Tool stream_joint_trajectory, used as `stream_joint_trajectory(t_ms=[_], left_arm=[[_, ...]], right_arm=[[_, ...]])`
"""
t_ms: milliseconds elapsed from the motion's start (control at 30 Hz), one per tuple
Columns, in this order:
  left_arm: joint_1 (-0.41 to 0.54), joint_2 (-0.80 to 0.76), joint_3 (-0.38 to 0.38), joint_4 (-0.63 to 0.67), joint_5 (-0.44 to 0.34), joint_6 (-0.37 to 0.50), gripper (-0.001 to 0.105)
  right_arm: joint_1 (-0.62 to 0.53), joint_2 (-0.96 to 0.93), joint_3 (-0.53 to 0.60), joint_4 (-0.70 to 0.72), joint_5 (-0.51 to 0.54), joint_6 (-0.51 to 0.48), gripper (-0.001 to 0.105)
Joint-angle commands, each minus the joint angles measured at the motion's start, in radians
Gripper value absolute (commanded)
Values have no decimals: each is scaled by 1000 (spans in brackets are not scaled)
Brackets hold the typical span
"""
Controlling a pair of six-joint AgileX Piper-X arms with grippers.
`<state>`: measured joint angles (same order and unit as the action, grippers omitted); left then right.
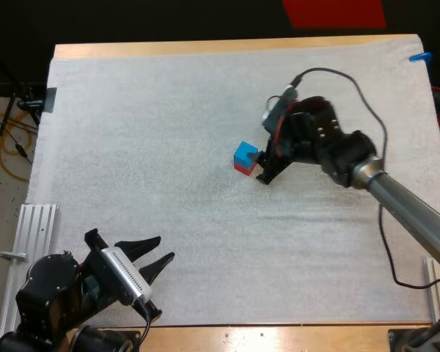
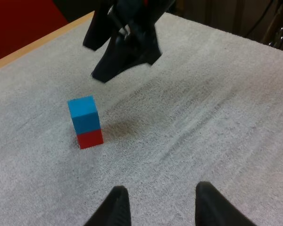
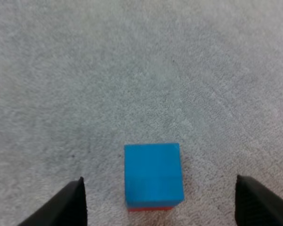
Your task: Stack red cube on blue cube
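Blue cube (image 1: 245,154) atop red cube (image 1: 242,169): order reversed. Right gripper (image 1: 264,167), spread, just beside at 3 o'clock; a sideways brush could topple blue cube. Left gripper (image 1: 163,248), spread, 7 o'clock, well apart.

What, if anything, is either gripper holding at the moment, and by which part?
Nothing is held. The right gripper stands open near the blue cube, which sits on the red cube, touching neither; the left gripper is open too.

Blue cube (image 2: 83,114) sits squarely atop red cube (image 2: 90,138), midway across the mat (image 1: 132,132)
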<state>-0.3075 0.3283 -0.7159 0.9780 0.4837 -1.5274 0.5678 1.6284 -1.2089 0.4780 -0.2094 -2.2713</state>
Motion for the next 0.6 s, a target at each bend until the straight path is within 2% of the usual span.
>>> stream_joint_trajectory(t_ms=[0, 567], left_arm=[[-3, -1, -3, -3, 7, -10, 34], [-3, -1, -3, -3, 7, -12, 34]], right_arm=[[6, 16, -15, -12, 30, -22, 63], [14, 146, -84, -33, 19, -22, 63]])
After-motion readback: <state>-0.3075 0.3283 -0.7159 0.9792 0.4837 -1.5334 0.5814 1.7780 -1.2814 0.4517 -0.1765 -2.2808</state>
